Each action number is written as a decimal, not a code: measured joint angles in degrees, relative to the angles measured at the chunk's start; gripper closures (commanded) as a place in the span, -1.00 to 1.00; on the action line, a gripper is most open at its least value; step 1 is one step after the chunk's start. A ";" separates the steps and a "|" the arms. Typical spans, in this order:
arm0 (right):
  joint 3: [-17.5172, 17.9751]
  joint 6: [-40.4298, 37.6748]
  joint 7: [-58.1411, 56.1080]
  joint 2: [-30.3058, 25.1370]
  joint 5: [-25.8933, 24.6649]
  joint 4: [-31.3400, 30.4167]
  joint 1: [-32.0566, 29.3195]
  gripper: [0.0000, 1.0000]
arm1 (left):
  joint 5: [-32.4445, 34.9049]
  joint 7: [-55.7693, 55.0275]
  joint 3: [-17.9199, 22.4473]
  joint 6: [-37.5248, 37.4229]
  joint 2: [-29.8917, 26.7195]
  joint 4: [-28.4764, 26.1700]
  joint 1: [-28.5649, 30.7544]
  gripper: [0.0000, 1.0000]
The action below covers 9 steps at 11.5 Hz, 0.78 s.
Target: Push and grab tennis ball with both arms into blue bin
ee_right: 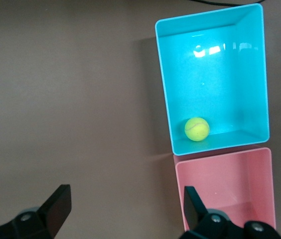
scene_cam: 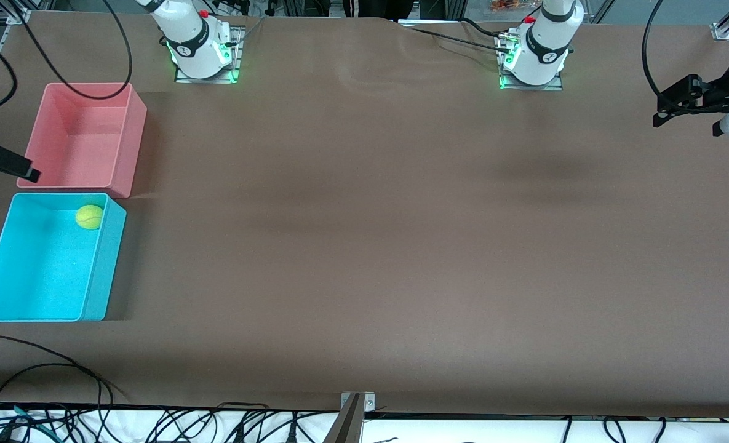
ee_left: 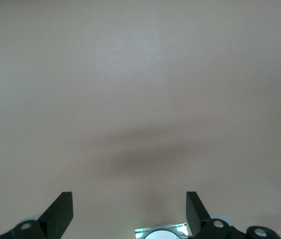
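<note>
The tennis ball (scene_cam: 89, 216) lies inside the blue bin (scene_cam: 107, 258), by the wall next to the pink bin. It also shows in the right wrist view (ee_right: 197, 129), in the blue bin (ee_right: 211, 17). My right gripper (scene_cam: 23, 169) is raised at the right arm's end of the table, by the pink bin's corner. In the right wrist view it (ee_right: 126, 209) is open and empty. My left gripper (scene_cam: 662, 111) is raised at the left arm's end of the table. In the left wrist view it (ee_left: 128, 214) is open and empty over bare table.
A pink bin (scene_cam: 131, 141) stands empty against the blue bin, farther from the front camera; it also shows in the right wrist view (ee_right: 180, 172). Both arm bases (scene_cam: 201, 52) (scene_cam: 533, 61) stand on the brown table. Black cables (scene_cam: 63, 369) lie along the table's front edge.
</note>
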 measured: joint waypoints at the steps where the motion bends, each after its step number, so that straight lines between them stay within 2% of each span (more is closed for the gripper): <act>1: -0.69 2.04 0.49 -1.73 -0.04 -3.42 1.41 -1.00 | 0.00 -0.02 0.01 0.00 0.00 0.00 0.00 -1.00; 9: -1.65 7.13 2.49 -6.01 -0.04 -11.25 2.31 -1.00 | 0.00 -0.04 -0.06 0.00 0.00 0.00 0.00 -1.00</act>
